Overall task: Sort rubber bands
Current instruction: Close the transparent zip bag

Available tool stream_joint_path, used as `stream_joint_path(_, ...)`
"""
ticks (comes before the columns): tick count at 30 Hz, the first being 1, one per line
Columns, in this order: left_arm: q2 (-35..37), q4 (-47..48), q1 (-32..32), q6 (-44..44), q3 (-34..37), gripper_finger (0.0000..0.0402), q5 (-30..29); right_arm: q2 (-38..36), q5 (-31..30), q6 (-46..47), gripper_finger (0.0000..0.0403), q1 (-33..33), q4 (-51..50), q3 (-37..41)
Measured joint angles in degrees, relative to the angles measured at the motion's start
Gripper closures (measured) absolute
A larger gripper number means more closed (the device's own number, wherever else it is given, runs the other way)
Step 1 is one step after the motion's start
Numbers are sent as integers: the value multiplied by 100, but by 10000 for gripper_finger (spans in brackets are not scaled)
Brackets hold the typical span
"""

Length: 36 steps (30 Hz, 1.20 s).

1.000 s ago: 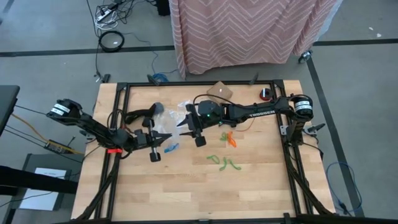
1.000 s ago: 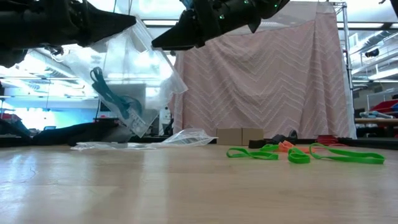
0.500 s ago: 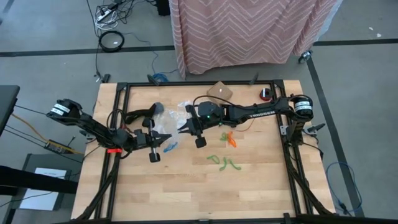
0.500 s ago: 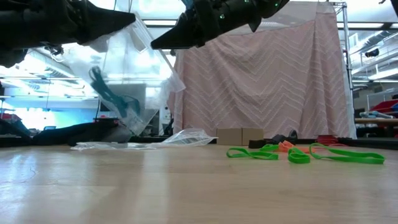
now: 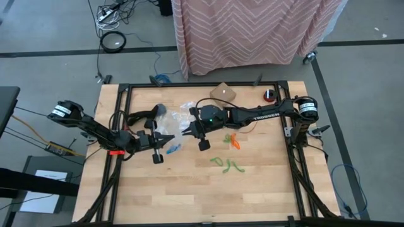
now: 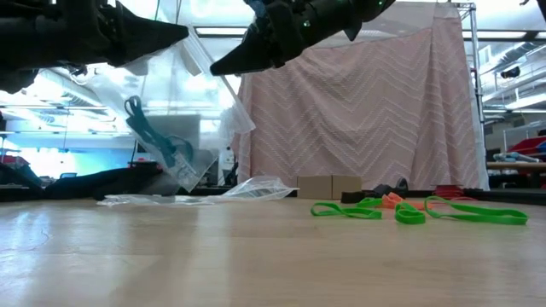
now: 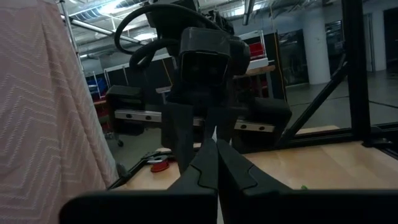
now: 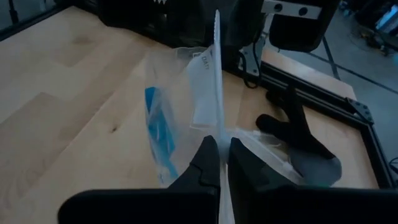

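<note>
- Right gripper (image 8: 217,163) is clamped on the top edge of a clear bag (image 8: 186,99); left gripper (image 5: 169,140) pinches its opposite side, holding it above the counter (image 5: 189,189).
- Blue rubber bands (image 8: 158,134) hang inside the bag.
- Green rubber bands (image 5: 226,164) and orange ones (image 5: 232,140) lie loose nearer the right arm.
- Bag label reads "DAT…"; the arm (image 5: 265,114) says "TROSSEN".

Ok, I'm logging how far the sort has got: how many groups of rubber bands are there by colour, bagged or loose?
Blue bands, inside the raised clear bag: 1 group
Green bands, loose on the table: 1 group
Orange bands, loose beside the green: 1 group
Total: 3 groups. The single bands overlap too much to count.
</note>
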<state>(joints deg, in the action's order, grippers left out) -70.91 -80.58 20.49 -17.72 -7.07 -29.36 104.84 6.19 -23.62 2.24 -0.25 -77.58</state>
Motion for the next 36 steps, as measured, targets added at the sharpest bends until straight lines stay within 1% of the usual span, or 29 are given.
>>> stream_joint_path(16, -2, -140, 9, -21, -76, 401, 8, -13, -206, 132, 403, 97, -487, -2)
stream_joint_path(25, 9, -274, 20, -50, -90, 401, 67, 0, -497, 354, 398, 203, -1146, 22)
stream_joint_path(28, 29, -474, 38, -153, -106, 401, 189, 21, -716, 371, 397, 222, -1375, 74)
stream_joint_path(30, 30, -538, 34, -199, -109, 401, 181, 39, -817, 367, 398, 227, -1384, 118)
stream_joint_path(34, 24, -546, 35, -310, -107, 401, 140, 33, -744, 406, 400, 223, -1414, 118)
stream_joint_path(36, 24, -437, 35, -308, -106, 401, 105, 31, -806, 406, 401, 214, -1414, 118)
